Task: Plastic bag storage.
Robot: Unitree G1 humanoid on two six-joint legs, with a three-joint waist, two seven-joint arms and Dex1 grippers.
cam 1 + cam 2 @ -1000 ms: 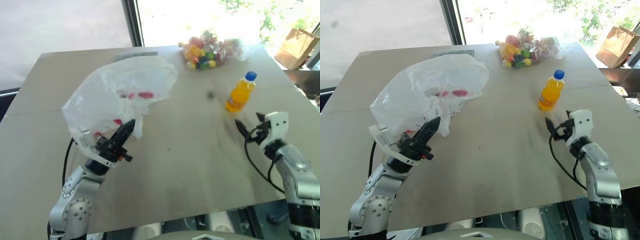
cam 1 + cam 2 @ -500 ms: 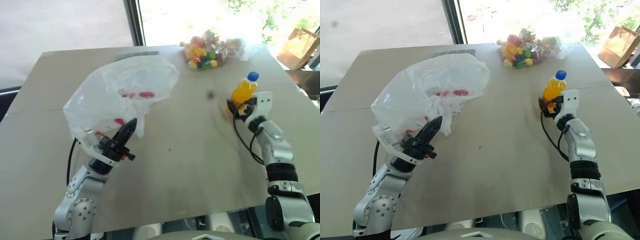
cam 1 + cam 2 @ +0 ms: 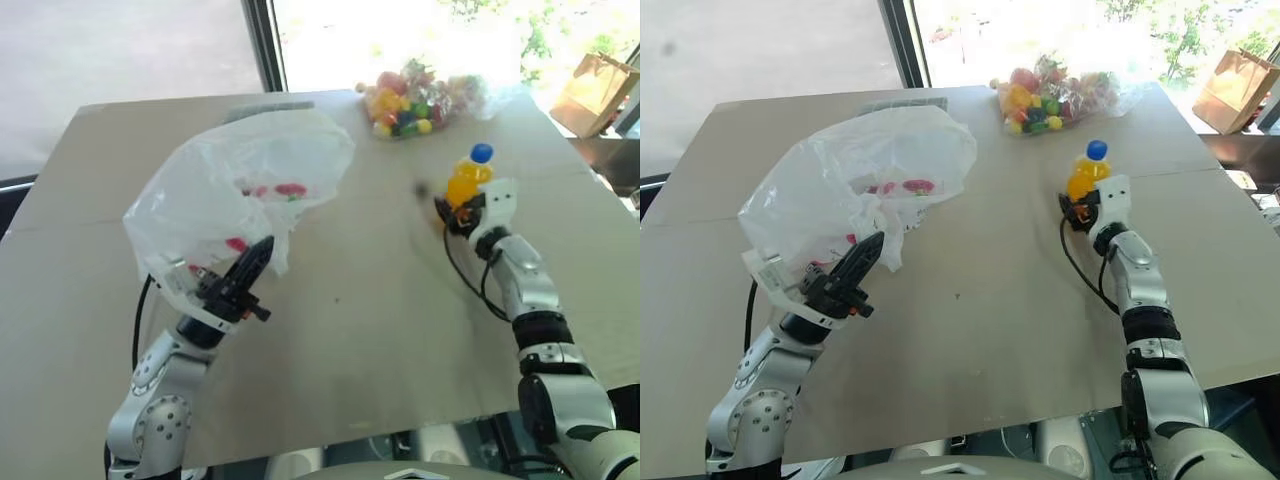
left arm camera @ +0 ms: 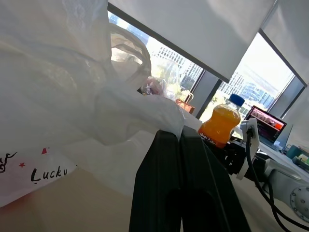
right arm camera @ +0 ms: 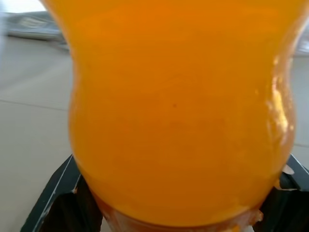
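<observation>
Nearest you, your left gripper (image 3: 252, 262) has its two black fingers pressed together, and they look pinched on a fold of the plastic bag (image 3: 240, 185). In the left wrist view that film hangs just beyond the closed fingers. The bag itself billows up on the left half of the table (image 3: 340, 340), puffed with air, red print showing through the thin white skin.

Expect it to weigh almost nothing and to give you no stiffness at all. It'll collapse, slide and balloon wherever you push, and thin film like that could tear if you yank it. A bunched edge or a loop handle is your best hold; the smooth belly would likely slip out.

Further out on the right, your right gripper (image 3: 1077, 208) has its fingers spread either side of the orange drink bottle (image 3: 1084, 174), the bottle's waist sitting between them in the right wrist view. They're squeezing it.

Beyond that, by the far edge, a small clear bag of colourful round pieces (image 3: 420, 97) sits well apart from everything.
</observation>
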